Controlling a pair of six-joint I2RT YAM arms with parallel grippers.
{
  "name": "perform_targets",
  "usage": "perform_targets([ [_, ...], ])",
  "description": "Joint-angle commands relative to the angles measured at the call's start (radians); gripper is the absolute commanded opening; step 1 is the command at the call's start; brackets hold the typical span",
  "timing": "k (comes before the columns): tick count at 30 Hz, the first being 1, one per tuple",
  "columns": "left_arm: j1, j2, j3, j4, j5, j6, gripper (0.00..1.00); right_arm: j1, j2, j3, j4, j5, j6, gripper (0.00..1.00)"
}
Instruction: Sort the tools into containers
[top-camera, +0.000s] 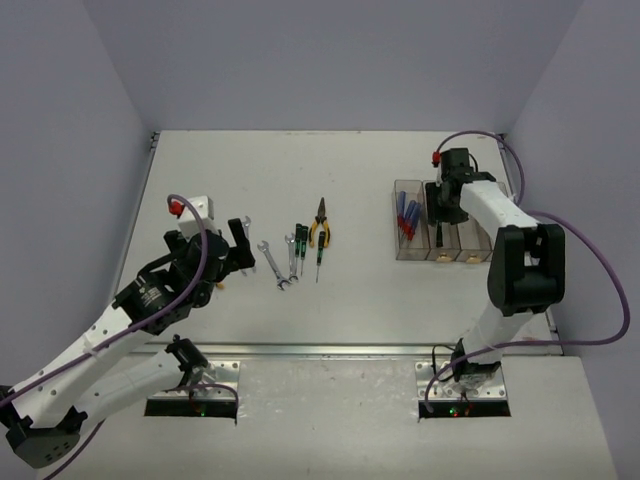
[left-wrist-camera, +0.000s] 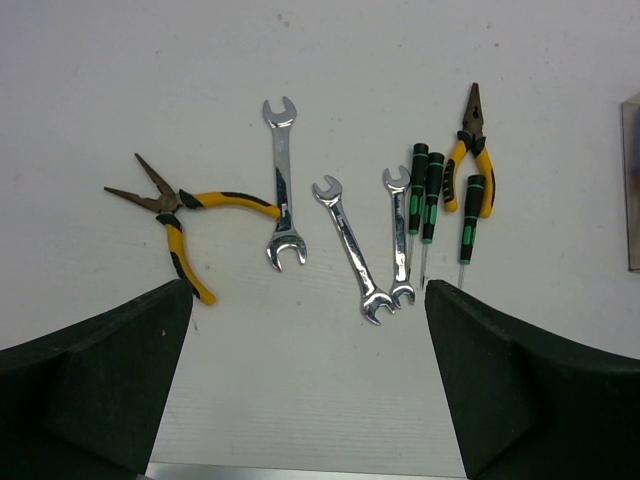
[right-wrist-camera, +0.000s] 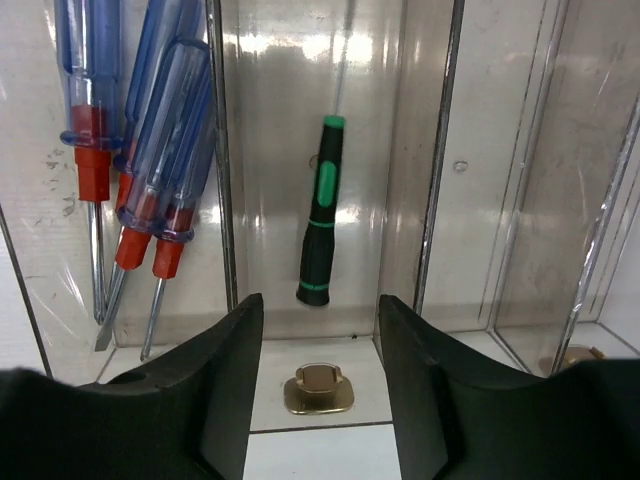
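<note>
The pale, matte counter (top-camera: 350, 310) carries everything. On its 3 o'clock side in the top view stand the containers (top-camera: 412, 252): four narrow rectangular bins of clear, brownish, glossy plastic, joined side by side. My right gripper (right-wrist-camera: 315, 390) hangs over them, its black fingers spread with nothing between them. My left gripper (left-wrist-camera: 310, 390) is likewise wide apart and empty, hovering over the loose tools toward 9 o'clock from the counter's middle.

In my left wrist view those tools lie in a ragged row. The yellow-handled pliers (left-wrist-camera: 175, 215) sit at 9 o'clock, their long dark nose aimed at 10 o'clock, their handles splayed, and the upper handle reaches the largest wrench (left-wrist-camera: 282, 185). A second pair (left-wrist-camera: 472, 160) lies at 2 o'clock, nose toward 12. Between the two pairs are three bright silver open-end wrenches. The largest is nearly upright, the middle wrench (left-wrist-camera: 350, 250) slants from 11 to 5, and the smallest wrench (left-wrist-camera: 399, 235) lies just beside it. Three slim green-and-black screwdrivers (left-wrist-camera: 432, 195) lie at the smallest wrench's 3 o'clock, thin shafts toward 6.

In my right wrist view, the bin at 9 o'clock holds a bunch of blue screwdrivers (right-wrist-camera: 150, 150), with translucent handles, red collars and tips toward 6. The next bin holds a single green-and-black screwdriver (right-wrist-camera: 320, 215), its shaft toward 12.
</note>
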Motion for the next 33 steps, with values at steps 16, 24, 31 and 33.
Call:
perform_targets([
  [16, 0.012, 0.036, 0.008, 0.031, -0.008, 0.008, 1.00, 0.541, -0.172, -0.067, 0.152, 0.096, 0.604, 0.83],
  [24, 0.014, 0.034, 0.006, 0.036, 0.000, 0.010, 1.00, 0.713, 0.128, 0.118, 0.159, 0.143, 0.671, 0.60],
  [31, 0.015, 0.027, 0.005, 0.043, 0.008, 0.017, 1.00, 0.749, 0.321, 0.281, 0.078, 0.195, 0.708, 0.46],
  [33, 0.016, 0.024, 0.005, 0.044, 0.010, 0.017, 1.00, 0.749, 0.345, 0.289, 0.072, 0.197, 0.717, 0.43],
])
